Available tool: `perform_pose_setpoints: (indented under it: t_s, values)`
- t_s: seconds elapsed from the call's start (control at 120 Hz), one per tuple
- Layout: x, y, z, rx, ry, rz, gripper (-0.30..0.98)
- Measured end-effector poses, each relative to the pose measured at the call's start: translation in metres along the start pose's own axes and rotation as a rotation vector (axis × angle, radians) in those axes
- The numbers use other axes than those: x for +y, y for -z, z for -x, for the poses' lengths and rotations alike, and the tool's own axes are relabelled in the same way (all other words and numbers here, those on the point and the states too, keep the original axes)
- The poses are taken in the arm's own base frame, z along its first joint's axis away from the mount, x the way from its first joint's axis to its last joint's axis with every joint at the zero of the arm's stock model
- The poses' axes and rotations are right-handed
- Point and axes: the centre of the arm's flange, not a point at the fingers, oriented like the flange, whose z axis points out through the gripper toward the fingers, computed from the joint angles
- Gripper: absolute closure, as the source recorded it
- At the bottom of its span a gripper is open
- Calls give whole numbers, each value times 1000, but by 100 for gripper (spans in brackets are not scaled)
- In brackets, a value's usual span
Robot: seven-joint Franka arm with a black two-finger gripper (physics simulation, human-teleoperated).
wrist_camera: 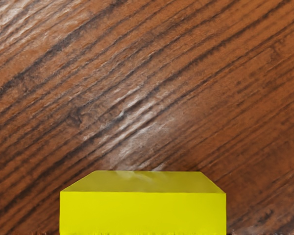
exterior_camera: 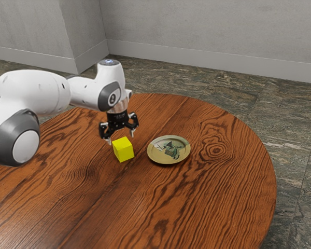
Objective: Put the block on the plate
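Observation:
In the exterior view the black gripper [exterior_camera: 121, 137] points down with its two fingers spread wide. The yellow block [exterior_camera: 124, 150] is right under it, its top close to fingertip height and partly overlapped by the fingertips' outline. Whether either finger touches it I cannot tell. A round, pale yellow-green plate [exterior_camera: 167, 160] with a dark green picture lies to the block's right in the exterior view, a short gap away, nothing on it. In the wrist view the block [wrist_camera: 143, 213] shows at the lower edge, just under my hand, over wood grain.
All of this is on a round wooden table [exterior_camera: 207, 202] with dark grain. Its curved edge [exterior_camera: 274, 176] runs along the exterior view's right. Beyond are a stone-patterned floor [exterior_camera: 295, 129] and grey walls [exterior_camera: 207, 26].

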Motion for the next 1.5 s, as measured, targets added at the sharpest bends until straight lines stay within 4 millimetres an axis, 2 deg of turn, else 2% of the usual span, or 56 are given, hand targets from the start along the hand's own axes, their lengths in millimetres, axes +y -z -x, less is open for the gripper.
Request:
perform_pose_setpoints:
  t_s: [0.133, 0.3, 0.833, 1.05, 1.183, 1.3, 1.433, 1.5]
  values:
    - [10, -7, 7, -4, 21, 4, 0]
    - [11, -23, 10, -12, 52, -14, 0]
    - [5, -31, 6, -26, 133, -19, 0]
    - [4, -31, 5, -40, 161, -10, 21]
    - [4, -30, 5, -42, 169, -9, 26]
    - [2, -17, 3, -37, 177, 0, 30]
    - [2, 21, 12, -22, 173, 35, 33]
    - [11, 42, 25, -14, 154, 59, 33]
